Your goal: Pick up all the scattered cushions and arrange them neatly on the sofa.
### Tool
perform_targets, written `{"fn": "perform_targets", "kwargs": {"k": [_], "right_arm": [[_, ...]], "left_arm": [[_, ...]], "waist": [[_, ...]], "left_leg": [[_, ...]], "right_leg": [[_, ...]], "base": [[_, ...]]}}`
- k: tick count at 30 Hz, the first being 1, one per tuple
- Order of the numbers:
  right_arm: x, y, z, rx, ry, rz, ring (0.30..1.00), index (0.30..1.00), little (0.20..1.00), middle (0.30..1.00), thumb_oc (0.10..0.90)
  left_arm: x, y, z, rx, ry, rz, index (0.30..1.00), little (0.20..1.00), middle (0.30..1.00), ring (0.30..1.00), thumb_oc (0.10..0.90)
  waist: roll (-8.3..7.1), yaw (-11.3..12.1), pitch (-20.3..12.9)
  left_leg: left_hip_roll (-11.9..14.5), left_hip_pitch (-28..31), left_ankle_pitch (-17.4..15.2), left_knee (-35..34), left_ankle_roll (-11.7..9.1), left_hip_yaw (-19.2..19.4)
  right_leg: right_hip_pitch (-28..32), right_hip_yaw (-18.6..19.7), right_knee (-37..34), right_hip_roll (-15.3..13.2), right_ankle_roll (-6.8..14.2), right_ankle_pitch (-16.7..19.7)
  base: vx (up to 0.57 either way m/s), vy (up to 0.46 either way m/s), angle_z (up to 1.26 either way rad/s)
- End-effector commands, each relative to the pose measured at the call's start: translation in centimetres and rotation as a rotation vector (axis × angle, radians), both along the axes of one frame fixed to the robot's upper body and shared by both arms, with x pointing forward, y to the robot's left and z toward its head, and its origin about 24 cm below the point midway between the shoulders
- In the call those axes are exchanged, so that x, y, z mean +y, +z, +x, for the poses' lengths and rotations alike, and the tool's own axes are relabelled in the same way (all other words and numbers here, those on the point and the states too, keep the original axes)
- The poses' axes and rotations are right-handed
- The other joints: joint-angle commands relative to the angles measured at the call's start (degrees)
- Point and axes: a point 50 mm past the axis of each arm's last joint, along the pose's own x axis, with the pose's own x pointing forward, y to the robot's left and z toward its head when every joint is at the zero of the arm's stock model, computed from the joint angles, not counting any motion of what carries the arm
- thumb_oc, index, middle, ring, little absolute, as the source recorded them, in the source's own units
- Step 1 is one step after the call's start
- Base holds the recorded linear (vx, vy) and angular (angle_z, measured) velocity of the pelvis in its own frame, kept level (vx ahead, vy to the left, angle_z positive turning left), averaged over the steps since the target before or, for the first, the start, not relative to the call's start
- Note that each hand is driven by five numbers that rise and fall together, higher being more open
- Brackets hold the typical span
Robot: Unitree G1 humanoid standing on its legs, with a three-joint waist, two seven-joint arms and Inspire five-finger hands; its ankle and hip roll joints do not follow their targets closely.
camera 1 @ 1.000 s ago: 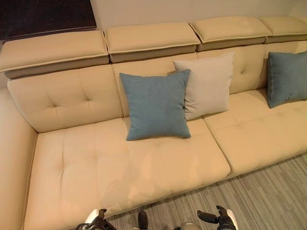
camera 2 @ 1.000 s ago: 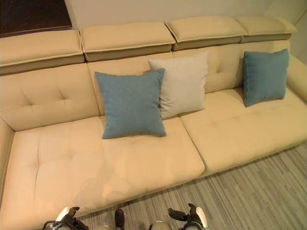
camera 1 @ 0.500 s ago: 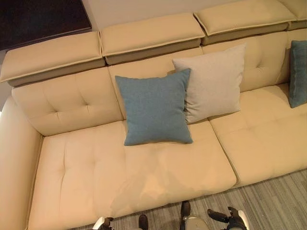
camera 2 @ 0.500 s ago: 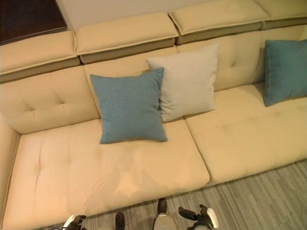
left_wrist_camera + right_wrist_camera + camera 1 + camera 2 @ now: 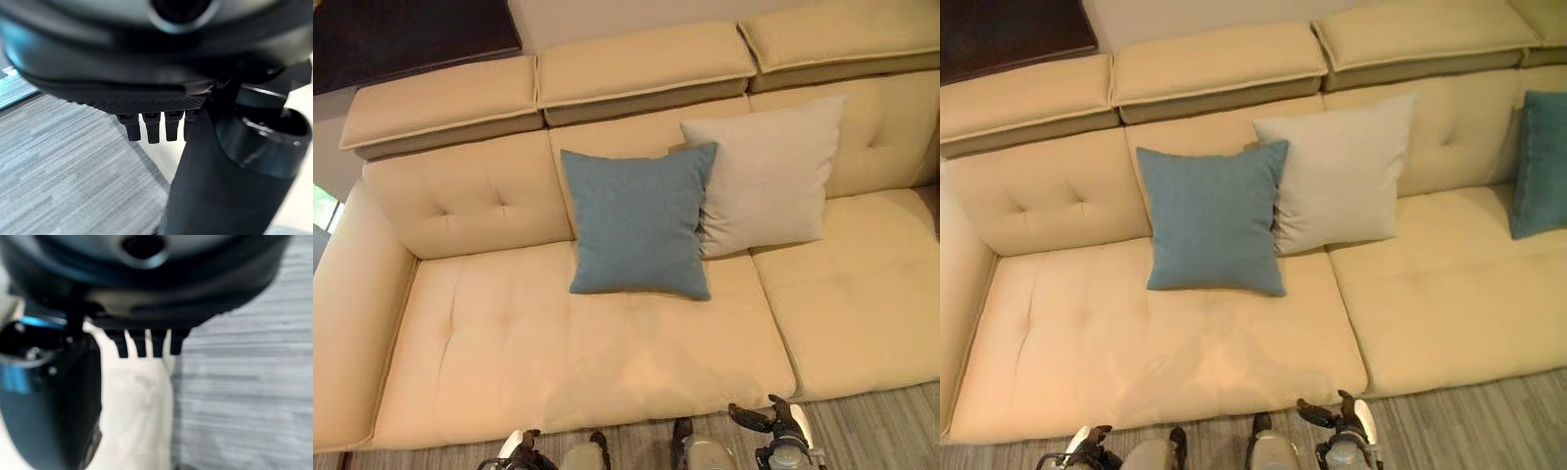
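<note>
Both my robot hands, left (image 5: pixel 521 448) and right (image 5: pixel 773 423), hang released, empty; blue cushion (image 5: pixel 639 222) upright on sofa (image 5: pixel 489 343), ahead between them

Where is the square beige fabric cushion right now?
In the eye views the square beige fabric cushion leans on the backrest of the tan sofa, near its middle, its left edge tucked behind the square blue fabric cushion.

Beyond the right hand (image 5: pixel 773 423), two cushions (image 5: pixel 641 223) rest overlapping against the sofa (image 5: pixel 558 343) backrest.
</note>
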Motion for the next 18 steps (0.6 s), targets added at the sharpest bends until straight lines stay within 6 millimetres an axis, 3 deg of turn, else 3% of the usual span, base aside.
{"fn": "perform_targets", "kwargs": {"k": [1, 2, 3, 5, 6, 13, 15, 17, 18], "right_arm": [[-2.2, 1.5, 0.2, -0.084, -0.013, -0.092, 0.9, 0.9, 0.9, 0.9, 0.8], [-2.4, 1.8, 0.5, -0.109, -0.022, -0.096, 0.9, 0.9, 0.9, 0.9, 0.8], [-2.6, 1.7, 0.4, -0.103, -0.037, -0.105, 0.9, 0.9, 0.9, 0.9, 0.8], [-2.6, 1.6, 0.3, -0.095, -0.042, -0.106, 0.9, 0.9, 0.9, 0.9, 0.8], [-2.0, 1.6, 0.5, -0.114, -0.034, -0.087, 0.9, 0.9, 0.9, 0.9, 0.8], [-1.2, 3.1, 2.2, -0.233, 0.006, -0.064, 0.9, 0.9, 0.9, 0.9, 0.8], [-1.0, 4.3, 3.6, -0.298, 0.041, -0.072, 0.9, 0.9, 0.9, 0.9, 0.8], [-0.8, 6.7, 5.9, -0.418, 0.085, -0.096, 0.9, 0.9, 0.9, 0.9, 0.8], [-0.8, 6.7, 5.9, -0.418, 0.085, -0.096, 0.9, 0.9, 0.9, 0.9, 0.8]], "left_arm": [[-1.0, 0.8, 2.2, -0.127, 0.048, -0.047, 0.9, 0.9, 0.9, 0.9, 0.8], [-1.9, 0.8, 2.8, -0.14, 0.055, -0.07, 0.9, 0.9, 0.9, 0.9, 0.8], [-1.9, 0.7, 2.6, -0.125, 0.048, -0.065, 0.9, 0.9, 0.9, 0.9, 0.8], [-1.9, 0.5, 2.3, -0.11, 0.042, -0.061, 0.9, 0.9, 0.9, 0.9, 0.8], [-1.4, 0.4, 1.8, -0.094, 0.064, -0.048, 0.9, 0.9, 0.9, 0.9, 0.8], [0.2, 1.0, 2.4, -0.151, 0.125, -0.024, 0.9, 0.9, 0.9, 0.9, 0.8], [0.5, 1.7, 3.6, -0.216, 0.137, -0.026, 0.9, 0.9, 0.9, 0.9, 0.8], [0.8, 3.3, 6.1, -0.347, 0.144, -0.03, 0.9, 0.9, 0.9, 0.9, 0.8], [0.9, 3.3, 6.1, -0.347, 0.144, -0.03, 0.9, 0.9, 0.9, 0.9, 0.8]], "waist": [[-1.88, -0.39, 0.32], [-0.99, 0.09, -0.04], [-0.88, 0.83, 0.3], [-1.03, 1.15, 0.36], [-0.56, 0.94, -0.9], [-1.57, 1.03, -4.54], [-2.27, 1.16, -5.14], [-3.15, 1.37, -5.67], [-3.17, 1.39, -5.63]], "left_leg": [[1.83, -0.1, -4.98, -4.19, 2.4, 4.19], [3.67, -0.25, 0.31, -15.61, 0.99, 3.93], [3.46, -0.65, 2.86, -20.56, 0.51, 2.81], [3.45, -1.61, 3.5, -22.27, 0.0, 1.85], [4.15, 0.84, 4.65, -26.03, -1.02, 1.59], [3.47, 6.71, 4.59, -28.94, -0.97, 3.27], [2.88, 7.96, 3.75, -29.07, -0.61, 3.59], [2.31, 8.96, 2.6, -29.02, -0.23, 4.25], [2.29, 9.01, 2.58, -29.01, -0.22, 4.27]], "right_leg": [[5.52, 1.89, -8.33, -1.08, 4.95, 0.48], [7.17, 1.43, -9.22, -0.23, 5.45, -0.36], [8.53, 1.54, -9.32, 0.15, 5.41, -1.14], [9.21, 1.79, -9.34, 0.13, 5.63, -1.67], [10.32, 2.11, -9.19, 0.92, 6.25, -2.5], [12.97, 3.22, -11.13, -0.37, 7.3, -1.54], [13.56, 3.56, -12.07, -0.9, 7.9, -0.88], [13.97, 3.74, -13.35, -1.54, 8.72, -0.02], [14.02, 3.76, -13.38, -1.55, 8.73, -0.02]], "base": [[0.22, 0.047, 0.29], [0.23, 0.06, 0.32], [0.28, 0.073, 0.35], [0.18, 0.045, 0.13], [0.17, 0.054, -0.1], [0.21, 0.111, -0.24], [0.18, 0.117, -0.05], [0.14, 0.1, 0.07], [0.06, 0.042, -0.02]]}}
